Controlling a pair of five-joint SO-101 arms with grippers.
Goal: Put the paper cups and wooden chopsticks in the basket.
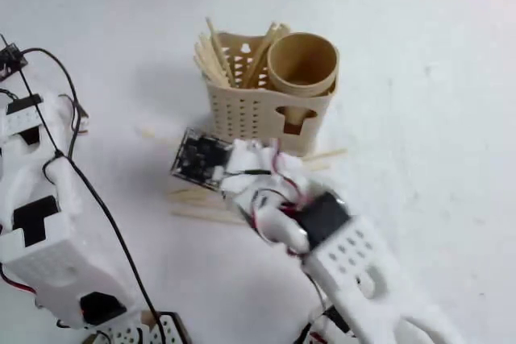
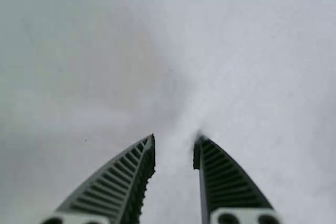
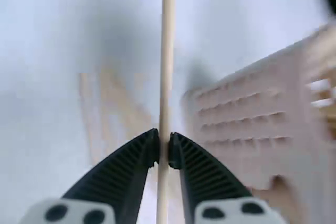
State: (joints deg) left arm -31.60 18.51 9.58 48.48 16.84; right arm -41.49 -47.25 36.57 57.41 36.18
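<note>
Wooden and pale, one chopstick (image 3: 168,51) is pinched between the tips of the right claw (image 3: 163,148), its long axis running straight ahead in line with the fingers and out past them, just beside the perforated wall of the basket (image 3: 247,124). From above, the basket (image 1: 250,110) sits toward 12 o'clock on the white table (image 1: 435,118), with the right arm coming in from 5 o'clock to its 7 o'clock corner. A paper cup (image 1: 302,62) stands upright inside, mouth up, on the 3 o'clock side; a bundle of chopsticks (image 1: 214,58) stands on end beside it, leaning toward 11 and 1 o'clock. Loose chopsticks (image 1: 201,203) lie flat at the basket's 7 o'clock, long axes roughly 9 to 3. The left claw (image 2: 174,142) hangs narrowly parted over bare table, holding nothing.
</note>
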